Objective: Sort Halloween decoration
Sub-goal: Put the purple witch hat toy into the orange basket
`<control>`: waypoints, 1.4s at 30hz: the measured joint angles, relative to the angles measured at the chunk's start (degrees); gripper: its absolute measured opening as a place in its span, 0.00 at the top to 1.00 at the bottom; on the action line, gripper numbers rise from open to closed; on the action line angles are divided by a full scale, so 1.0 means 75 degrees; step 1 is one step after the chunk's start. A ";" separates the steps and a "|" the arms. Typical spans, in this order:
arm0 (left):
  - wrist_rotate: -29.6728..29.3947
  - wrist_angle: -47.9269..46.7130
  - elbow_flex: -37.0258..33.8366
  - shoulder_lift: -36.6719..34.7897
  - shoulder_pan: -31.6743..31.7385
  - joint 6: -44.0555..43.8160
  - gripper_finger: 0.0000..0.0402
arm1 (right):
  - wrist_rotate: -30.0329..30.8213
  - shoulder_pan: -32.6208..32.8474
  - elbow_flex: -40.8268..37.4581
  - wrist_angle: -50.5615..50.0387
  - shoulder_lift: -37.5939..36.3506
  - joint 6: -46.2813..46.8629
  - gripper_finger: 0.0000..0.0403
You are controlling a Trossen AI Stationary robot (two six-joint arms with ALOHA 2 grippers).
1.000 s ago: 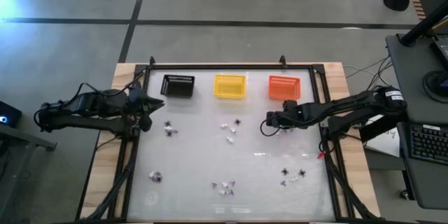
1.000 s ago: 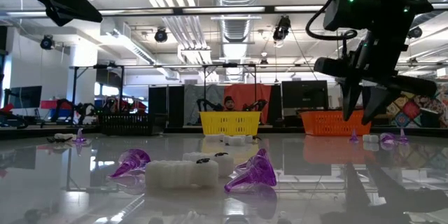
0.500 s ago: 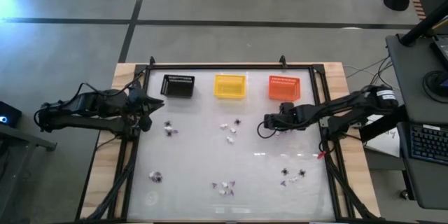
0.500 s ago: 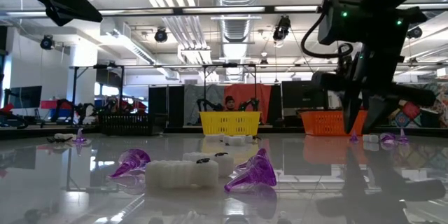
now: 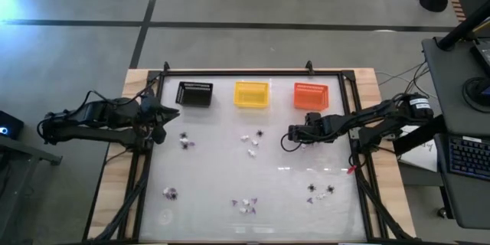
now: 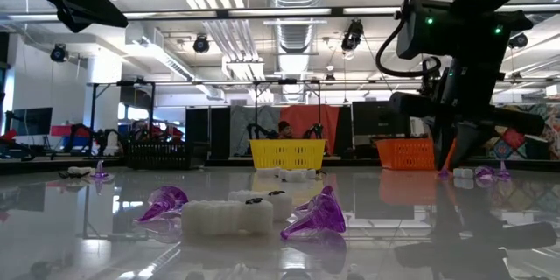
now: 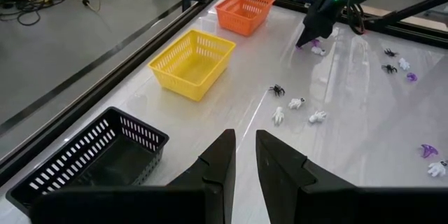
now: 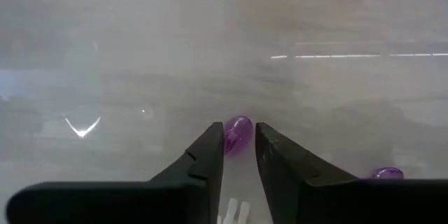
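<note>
While the left gripper waits near the black basket with its fingers nearly together and nothing between them, the right gripper has narrowed a lot over the last second, from about a third open to pinching in on a purple bit. It has also dropped to the surface, below the orange basket. The purple bit sits right between the fingertips; whether the squeeze is finished I can't tell, but it looks like a grasp being made.

Meaning for the task: this is likely the pick step on one purple piece, lift not yet done. Which basket takes purple isn't clear from here.

The rest remains unsorted on the table: another purple bit close by, a cluster by the yellow basket with a spider and white bits, plus small groups toward the near edge. All three baskets look empty.
</note>
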 joint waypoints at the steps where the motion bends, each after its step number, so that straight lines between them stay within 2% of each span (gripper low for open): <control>1: 0.0000 0.0000 0.0000 0.0000 -0.0001 0.0000 0.90 | 0.0002 -0.0001 0.0000 0.0000 0.0000 -0.0001 0.84; 30: 0.0003 0.0000 0.0000 0.0000 0.0000 0.0000 0.90 | -0.0013 -0.0002 0.0000 0.0000 -0.0003 -0.0120 0.86; 37: 0.0003 0.0000 0.0000 0.0000 0.0002 0.0000 0.90 | -0.0024 -0.0001 0.0000 0.0000 -0.0005 -0.0233 0.96; 42: 0.0006 0.0000 0.0000 0.0000 -0.0001 0.0000 0.90 | -0.0007 0.0000 0.0000 0.0000 -0.0009 -0.0262 0.98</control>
